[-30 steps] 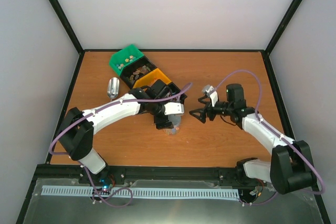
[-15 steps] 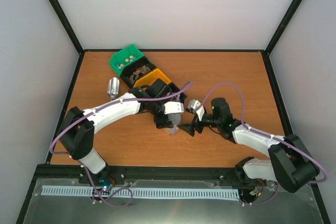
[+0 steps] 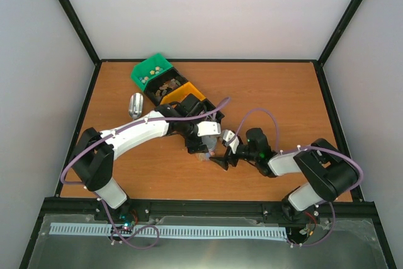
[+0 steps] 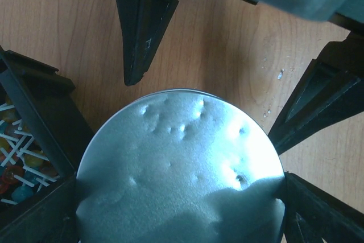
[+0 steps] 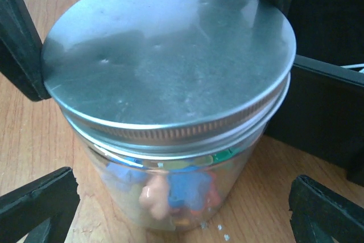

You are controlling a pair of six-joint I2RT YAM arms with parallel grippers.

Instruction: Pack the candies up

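The candies [image 5: 176, 189], blue, orange and pale ones, are sitting inside a clear jar [image 5: 250, 157] near the middle of the table [image 3: 283, 92], lying loosely in the bottom of it. A round silver lid [image 5: 170, 49] is lying flat on top of the jar, over the threaded rim.

The left gripper [image 3: 203, 150] is hanging right over the jar, its fingers [image 5: 20, 49] pressing on opposite edges of the lid, so it is clamping the lid. The right gripper [image 3: 220, 159] is reaching in low from the right with its jaws spread wide; its fingers [image 5: 40, 203] are standing on either side of the jar's lower body, apart from the glass.

A black bin [image 5: 318, 101] is standing just beside the jar, on its far side, and the left wrist view is showing more bright candies lying in it. Farther off to the far left, an orange bin [image 3: 179, 96] and a green bin [image 3: 148, 67] are sitting in a slanted row, with pale candies showing in the green one. A small silver scoop [image 3: 135, 105] is lying on the table left of the bins, well apart from the jar.
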